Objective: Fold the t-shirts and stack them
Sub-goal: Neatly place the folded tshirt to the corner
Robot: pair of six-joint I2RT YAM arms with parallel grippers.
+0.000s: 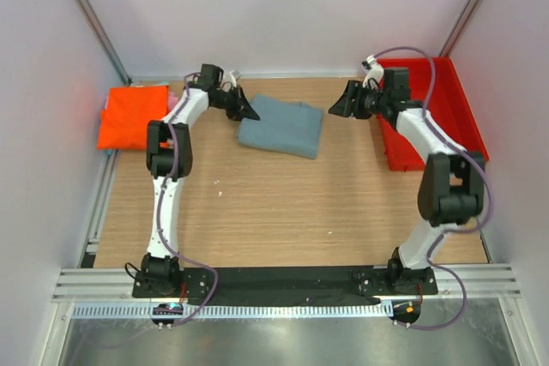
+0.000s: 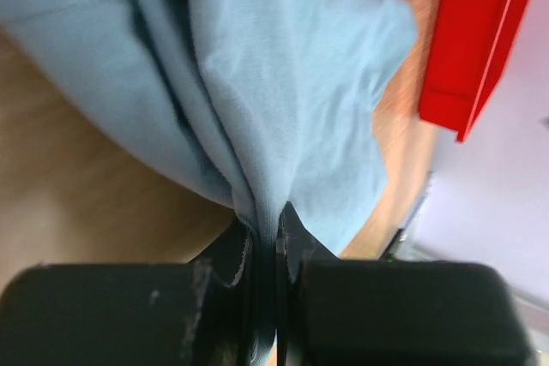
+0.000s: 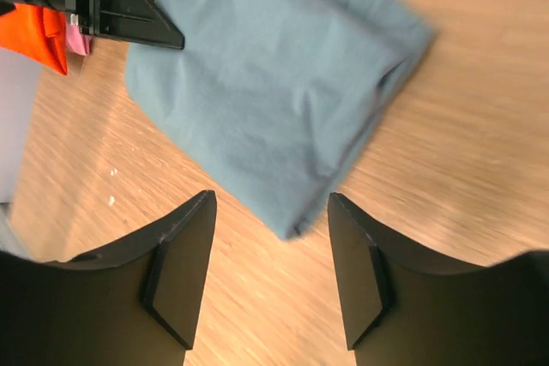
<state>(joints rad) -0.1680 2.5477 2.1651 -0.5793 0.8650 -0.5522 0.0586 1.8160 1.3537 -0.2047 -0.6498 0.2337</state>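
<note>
The left gripper is seen pressed together on a gathered fold of the grey-blue shirt. The cloth is pinched between the two black fingers, with almost no gap left between them, and fans out in creases beyond the tips. From above, this gripper is found at the shirt's far-left corner.

The shirt is laid folded into a rough rectangle on the wooden table, near the middle of its far half. The corner held by the left gripper appears drawn up; whether the rest lies fully flat cannot be told.

The right gripper is held spread wide, with nothing between its fingers. In its own wrist view, the shirt's near corner and bare wood are framed in the gap. From above it is placed just beside the shirt's right edge, apart from the cloth.

The orange shirt is laid at the table's far-left edge, with a small piece of the pink shirt showing beside it. The red bin is set along the right side.
</note>
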